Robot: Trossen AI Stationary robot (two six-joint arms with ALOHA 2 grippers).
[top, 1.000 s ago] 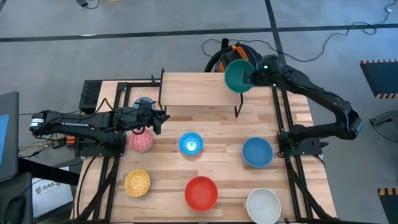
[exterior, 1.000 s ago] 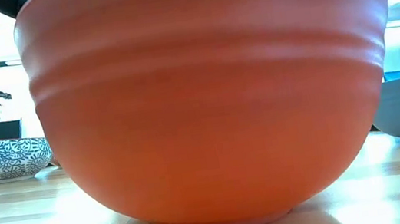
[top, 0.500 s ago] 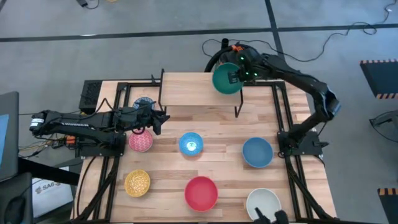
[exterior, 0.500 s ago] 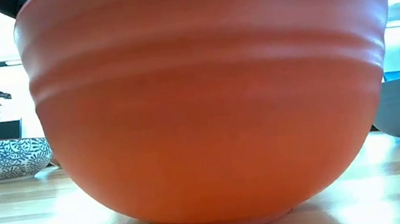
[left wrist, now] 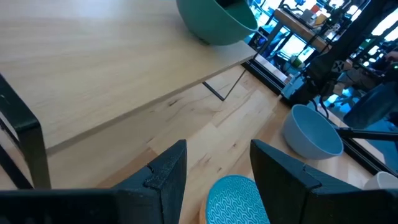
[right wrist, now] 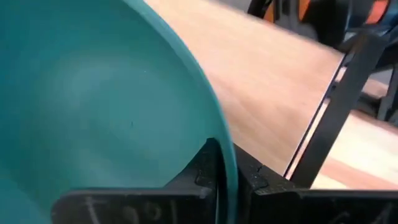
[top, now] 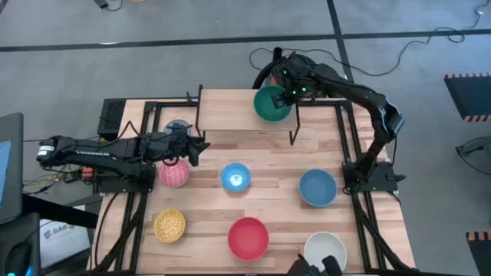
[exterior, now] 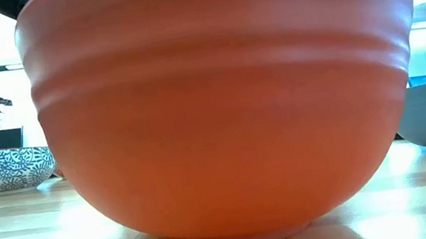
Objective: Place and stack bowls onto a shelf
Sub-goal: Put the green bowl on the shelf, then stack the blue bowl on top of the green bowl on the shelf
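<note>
The green bowl (top: 271, 103) is at the right end of the shelf (top: 230, 115), a light-wood board on black legs at the table's far side. In the left wrist view its base (left wrist: 206, 38) meets the board or hangs just above it. My right gripper (top: 292, 93) is shut on its rim. My left gripper (top: 198, 148) waits open at the table's left, level, above the pink patterned bowl (top: 173, 174). The light blue bowl (left wrist: 236, 199) shows beyond its fingers. My right gripper has the green bowl's rim (right wrist: 227, 163) between its fingers, one finger (right wrist: 202, 171) inside the bowl and one (right wrist: 264, 180) outside. It comes from above, slanting down from the table's far right. Whether the bowl rests on the shelf board or hangs just clear, I cannot tell.
On the tabletop stand a blue-and-white patterned bowl (top: 177, 126), a blue bowl (top: 317, 188), a yellow bowl (top: 169, 225), a red bowl (top: 248, 237) that fills the low view (exterior: 228, 109), and a white bowl (top: 325, 250). The shelf's left part is bare.
My right gripper has carried the green bowl toward the table's left and a little down, from beyond the shelf's right end to over the board. It has tipped further downward and rolled, and the bowl has turned from steeply tilted to nearly upright.
</note>
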